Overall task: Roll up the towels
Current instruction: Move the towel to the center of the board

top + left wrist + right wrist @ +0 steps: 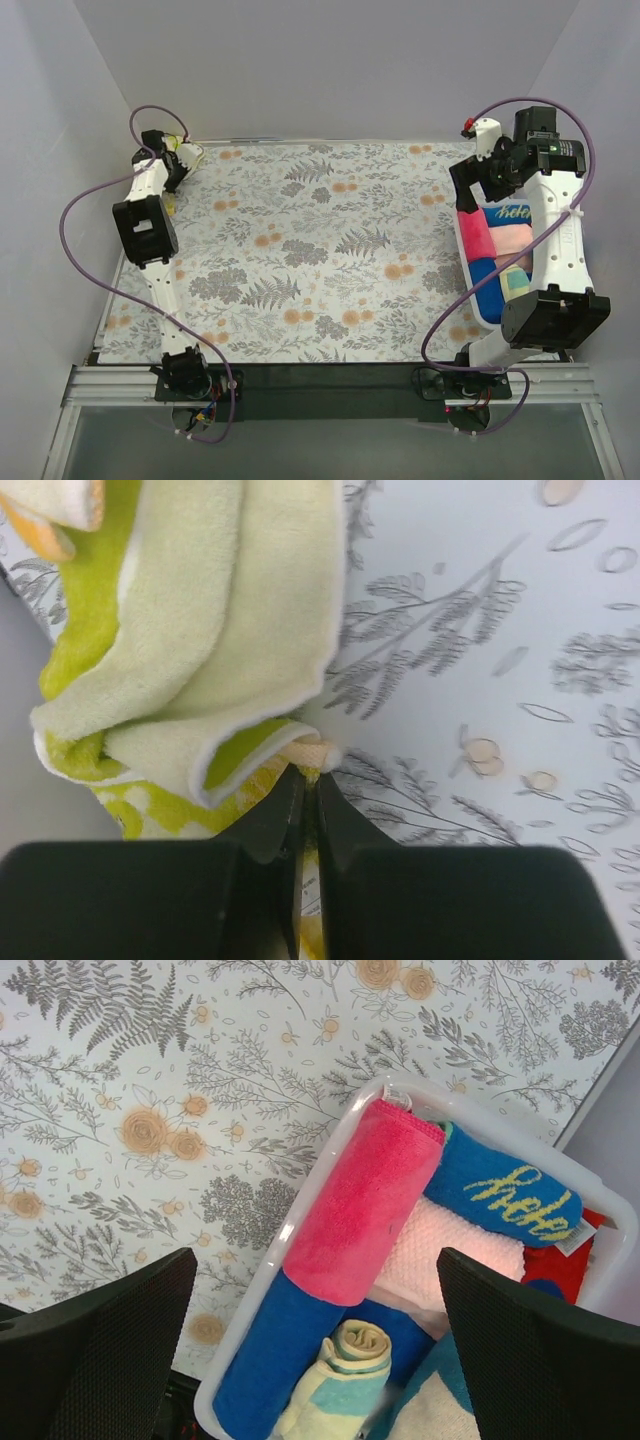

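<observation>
Left gripper (308, 783) clamps the yellow towel (240, 630) at upper-left edge of the floral cloth (300, 250); right gripper (318, 1295) gapes over the basket (268, 1260)

Floral-covered table (300, 250): yellow towel (230, 630), white basket (338, 1150)

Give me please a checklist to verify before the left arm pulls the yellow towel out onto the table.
1. Left gripper shut on the yellow towel: ok, it pinches an edge.
2. All layers of that edge pinched: cannot tell.
3. Yellow towel lying flat: not ok, it is bunched in folds.
4. Right gripper open, holding nothing: ok.
5. Right gripper out of the way: ok, it hovers over the basket and the pink towel, on the other side of the table.
</observation>
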